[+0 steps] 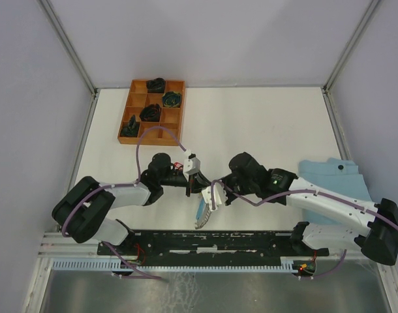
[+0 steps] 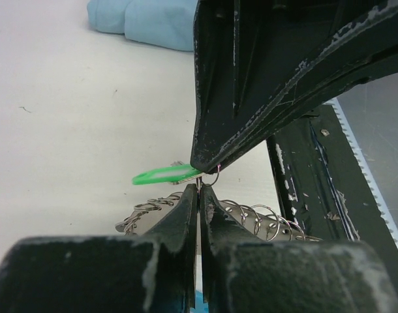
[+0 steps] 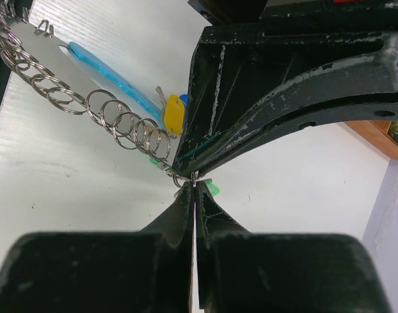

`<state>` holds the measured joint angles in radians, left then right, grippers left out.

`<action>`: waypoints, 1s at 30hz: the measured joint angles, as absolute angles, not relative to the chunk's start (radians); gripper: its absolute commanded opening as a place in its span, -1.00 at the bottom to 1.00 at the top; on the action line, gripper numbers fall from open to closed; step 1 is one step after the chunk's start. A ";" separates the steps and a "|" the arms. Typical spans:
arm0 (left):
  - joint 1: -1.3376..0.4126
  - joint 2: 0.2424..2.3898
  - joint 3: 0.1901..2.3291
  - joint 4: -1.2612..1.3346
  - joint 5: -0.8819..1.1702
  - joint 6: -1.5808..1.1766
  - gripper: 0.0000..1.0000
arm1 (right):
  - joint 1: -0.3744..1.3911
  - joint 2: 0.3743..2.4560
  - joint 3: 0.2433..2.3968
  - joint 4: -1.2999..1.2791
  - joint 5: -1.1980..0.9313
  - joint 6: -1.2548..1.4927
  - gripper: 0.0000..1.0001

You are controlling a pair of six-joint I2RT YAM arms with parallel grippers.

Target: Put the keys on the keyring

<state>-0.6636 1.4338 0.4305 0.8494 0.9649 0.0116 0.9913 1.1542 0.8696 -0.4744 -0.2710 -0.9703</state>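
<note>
- The left arm reaches in from the left and the right arm from the right. Both forearms are low over the counter (image 1: 264, 124), wrists facing each other.
- Left claw (image 2: 198, 190): fully closed.
- Right claw (image 3: 194, 186): fully closed.
- The tips meet at a small silver ring (image 3: 183, 177) beside the green tag (image 2: 161, 175). Which claw grips it cannot be told.
- Keyring (image 3: 107, 111): the coil runs from the tips toward the counter's near edge.
</note>
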 measured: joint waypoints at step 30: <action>-0.677 1.378 0.268 1.215 0.598 -0.298 -0.95 | 1.013 1.178 0.737 -0.159 -0.152 -0.868 -0.99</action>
